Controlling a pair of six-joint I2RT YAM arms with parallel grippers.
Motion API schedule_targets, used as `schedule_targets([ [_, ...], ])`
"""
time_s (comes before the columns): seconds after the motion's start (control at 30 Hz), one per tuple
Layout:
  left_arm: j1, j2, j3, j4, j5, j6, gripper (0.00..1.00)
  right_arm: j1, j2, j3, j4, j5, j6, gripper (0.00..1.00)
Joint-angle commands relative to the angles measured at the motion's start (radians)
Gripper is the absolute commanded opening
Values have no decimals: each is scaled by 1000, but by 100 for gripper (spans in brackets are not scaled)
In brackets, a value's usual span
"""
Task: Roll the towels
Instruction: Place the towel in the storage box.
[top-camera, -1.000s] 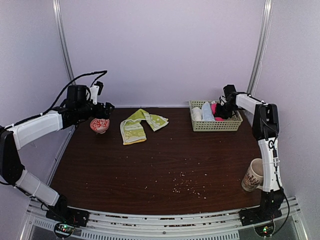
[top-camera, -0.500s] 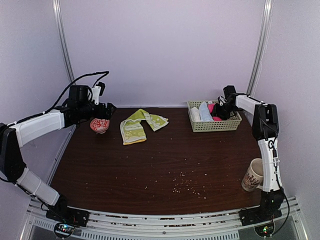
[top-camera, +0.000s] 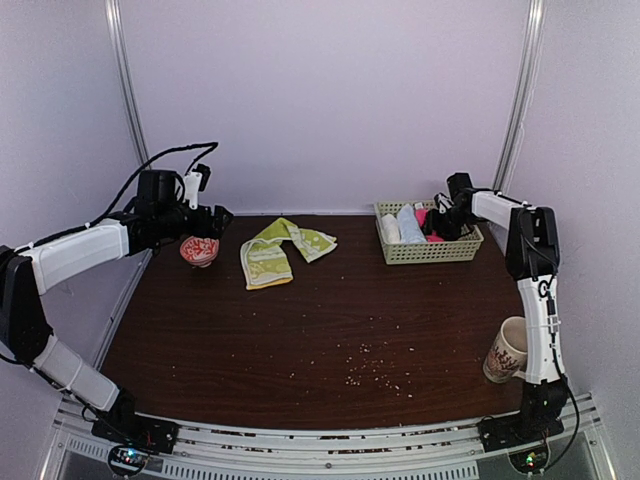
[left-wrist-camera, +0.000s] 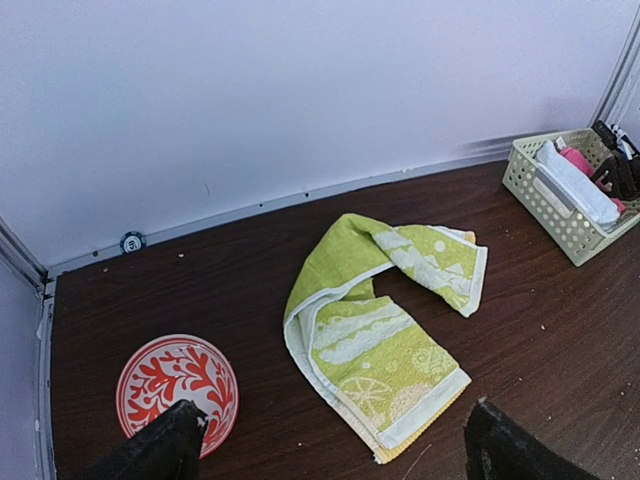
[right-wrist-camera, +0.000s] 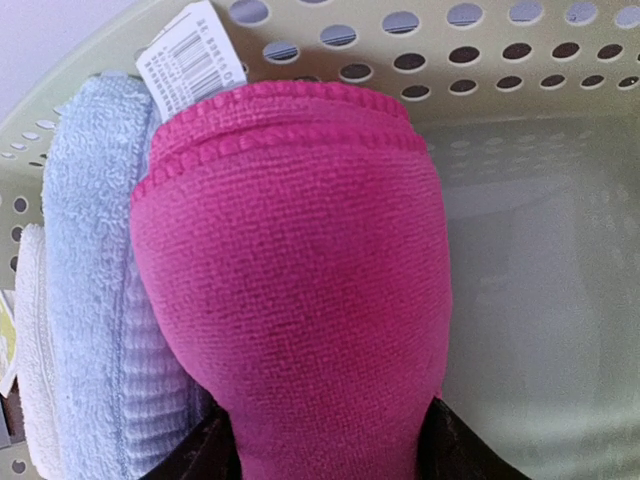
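Your right pincer (top-camera: 432, 225) has eased wider around the rolled pink towel (right-wrist-camera: 300, 280), standing in the basket (top-camera: 448, 250) between its jaws (still pinched or freed, you cannot tell). That roll looks delivered; the green towel (left-wrist-camera: 375, 330) lies unrolled on the counter (top-camera: 330, 330) just ahead of your left pincer (left-wrist-camera: 335, 445), spread empty.

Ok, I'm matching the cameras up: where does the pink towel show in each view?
Top: towel far right, inside the basket.
Left wrist: towel, a pink bit at the upper right, in the basket.
Right wrist: towel fills the centre, blue cloth on its left.
Shared landmark: the basket.
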Motion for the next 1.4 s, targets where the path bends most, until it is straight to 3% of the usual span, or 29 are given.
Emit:
schedule_targets([
  [0.0,14,-1,36,0,18,-7,93,6,-39,-51,-89,16,-48,61],
  [0.47,19,-14,22,15,43,4,94,-9,-115,-82,-115,24,-81,64],
  [0.6,48,-30,-2,44,36,-64,98,-24,-134,-92,-116,14,-86,65],
  [0.93,96,-42,-60,142,260,-89,98,-34,-154,-92,-134,2,-119,70],
  [1.2,96,-39,-64,154,301,-82,96,-36,-185,-123,-144,-18,-134,76],
  [1.23,96,-39,-63,154,303,-83,96,-36,-195,-126,-146,-15,-135,96],
  [1.37,96,-35,-61,150,314,-76,95,-36,-256,-153,-152,8,-137,100],
])
